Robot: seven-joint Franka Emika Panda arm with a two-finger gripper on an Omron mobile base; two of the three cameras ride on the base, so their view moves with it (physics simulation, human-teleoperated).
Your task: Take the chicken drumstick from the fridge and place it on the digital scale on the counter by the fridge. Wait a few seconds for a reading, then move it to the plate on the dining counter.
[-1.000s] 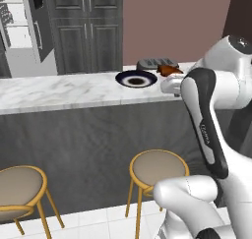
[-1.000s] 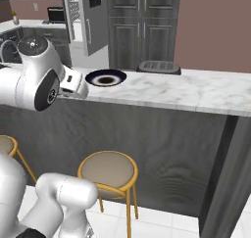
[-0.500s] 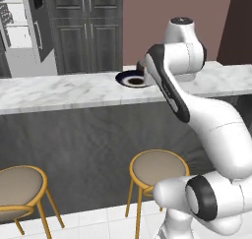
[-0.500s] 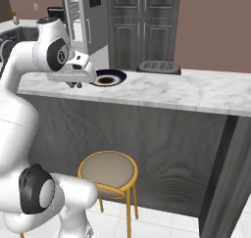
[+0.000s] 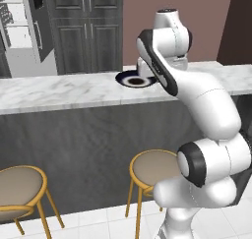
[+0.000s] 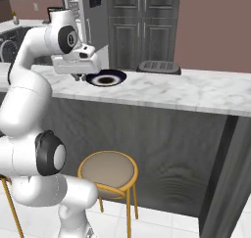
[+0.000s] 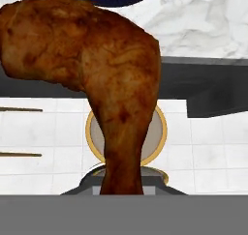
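Arm reaches forward from the base, elbow low, forearm slanting up to the wrist, and the hand hangs over the near edge of the dining table (image 6: 196,92). Claw (image 6: 76,77) is clamped on the narrow end of the chicken drumstick (image 7: 97,79), whose thick end points toward the table top in the hand view. Plate (image 6: 105,78) sits on the table just right of the hand in the right base view; I cannot tell whether anything lies on it. A yellow-legged stool (image 6: 109,172) stands on the floor below.
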